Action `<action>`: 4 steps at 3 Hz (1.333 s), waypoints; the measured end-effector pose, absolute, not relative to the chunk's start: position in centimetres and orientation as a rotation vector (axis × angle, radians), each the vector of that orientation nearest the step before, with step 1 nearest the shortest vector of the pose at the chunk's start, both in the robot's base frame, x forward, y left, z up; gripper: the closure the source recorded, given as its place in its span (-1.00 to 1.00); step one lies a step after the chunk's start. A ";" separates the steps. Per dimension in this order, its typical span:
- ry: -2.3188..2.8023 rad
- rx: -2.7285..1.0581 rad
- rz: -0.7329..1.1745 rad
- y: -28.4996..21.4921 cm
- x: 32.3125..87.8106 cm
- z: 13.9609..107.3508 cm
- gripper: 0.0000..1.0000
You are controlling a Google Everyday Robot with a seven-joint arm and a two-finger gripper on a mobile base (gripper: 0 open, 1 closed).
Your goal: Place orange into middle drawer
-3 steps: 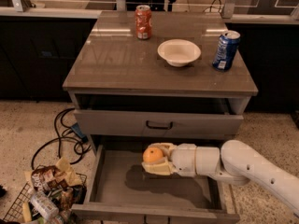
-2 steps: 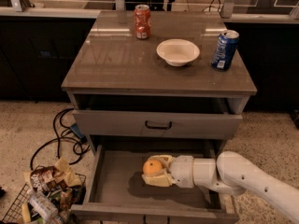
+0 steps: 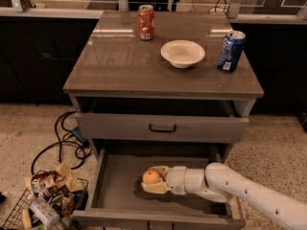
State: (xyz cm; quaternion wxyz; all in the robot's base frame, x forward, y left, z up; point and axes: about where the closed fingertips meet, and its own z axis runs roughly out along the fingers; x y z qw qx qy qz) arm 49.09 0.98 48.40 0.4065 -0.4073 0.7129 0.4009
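Obs: gripper low inside open middle drawer, fingers clasping orange near floor centre. Floor contact unclear. Advice: settle orange first, spread fingers slowly, lift straight; may roll.

My gripper sits in the pulled-out middle drawer, below the table.

On the table, one can stands at the back, left of centre. A bowl sits before it to the right, and a second can stands just right of the bowl, near the right edge. Under the top is a closed drawer front, and the middle drawer juts forward beneath it. My arm reaches in from the right. My gripper is near the drawer's centre, its fingers clasped above and below the orange. A wire basket lies on the floor to the left.
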 end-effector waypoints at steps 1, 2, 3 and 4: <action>1.798 -1.027 1.011 1.0 49.1 48.4 1.00; 1.792 -1.015 0.994 2.0 50.8 45.0 1.00; 1.753 -0.993 0.992 1.6 52.1 41.6 1.00; 1.738 -0.997 0.985 0.5 52.8 38.9 1.00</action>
